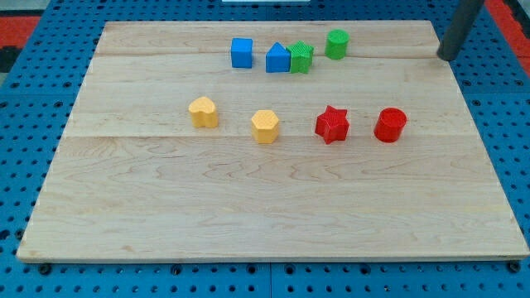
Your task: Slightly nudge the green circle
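We seem to be in a lab or test bench — a pale wooden board sits on a blue perforated mounting plate, with small printed blocks.

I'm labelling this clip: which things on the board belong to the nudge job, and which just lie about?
In the job:
green circle
my tip, off to its right, apart

Lying about:
green star
blue cube
blue house-shaped block
two yellow blocks
red star
red circle

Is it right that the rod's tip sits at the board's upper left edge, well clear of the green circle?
Not quite: in the camera view my tip is at the wooden board's upper right edge, not the left. It is indeed well clear of the green circle.
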